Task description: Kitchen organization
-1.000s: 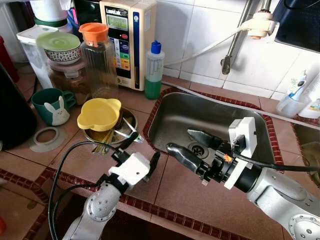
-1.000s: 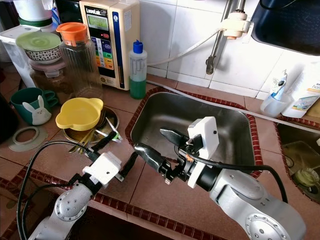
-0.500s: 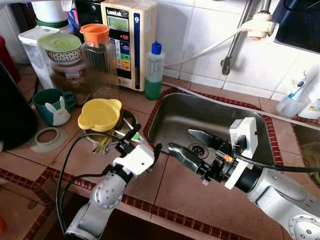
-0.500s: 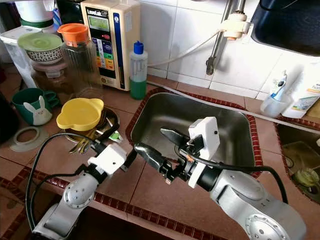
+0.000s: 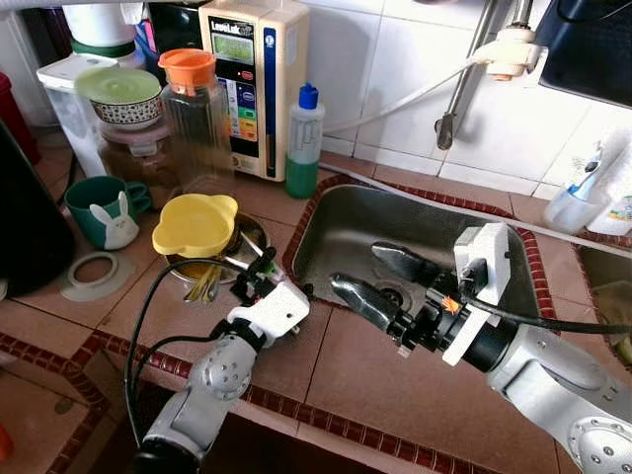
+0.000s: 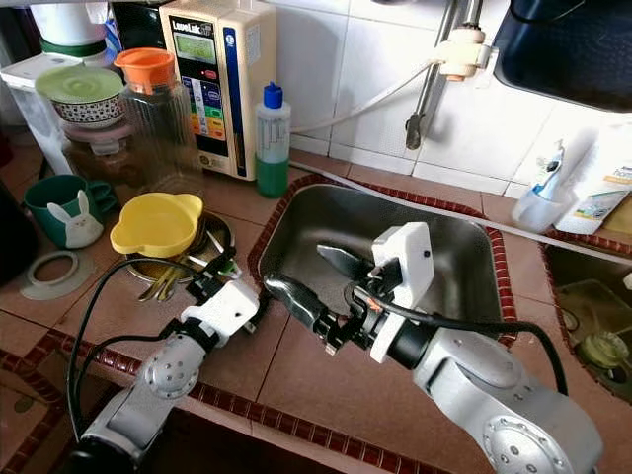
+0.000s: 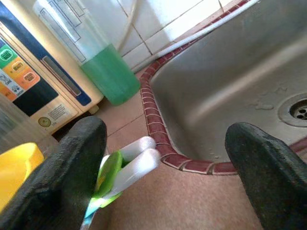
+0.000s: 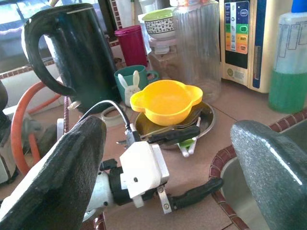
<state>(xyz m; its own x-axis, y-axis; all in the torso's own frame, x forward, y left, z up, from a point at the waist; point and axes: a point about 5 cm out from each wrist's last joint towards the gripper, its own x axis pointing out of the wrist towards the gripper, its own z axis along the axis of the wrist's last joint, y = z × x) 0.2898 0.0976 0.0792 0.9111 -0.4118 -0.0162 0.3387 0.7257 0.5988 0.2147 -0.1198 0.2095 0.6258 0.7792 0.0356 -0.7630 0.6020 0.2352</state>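
A round metal plate [image 5: 259, 229] lies flat on the tiled counter just left of the sink's rim, carrying a yellow two-handled bowl [image 5: 194, 224] that sits upright and tilted slightly on its left part. Metal cutlery [image 5: 205, 284] lies across the plate beneath the bowl, its ends projecting over the near rim. A white-and-green utensil [image 7: 125, 168] rests at the plate's sink-side edge.

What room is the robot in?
Most likely a home kitchen: there is a steel sink set in a tiled counter, a bottle of green dish soap, and a yellow bowl.
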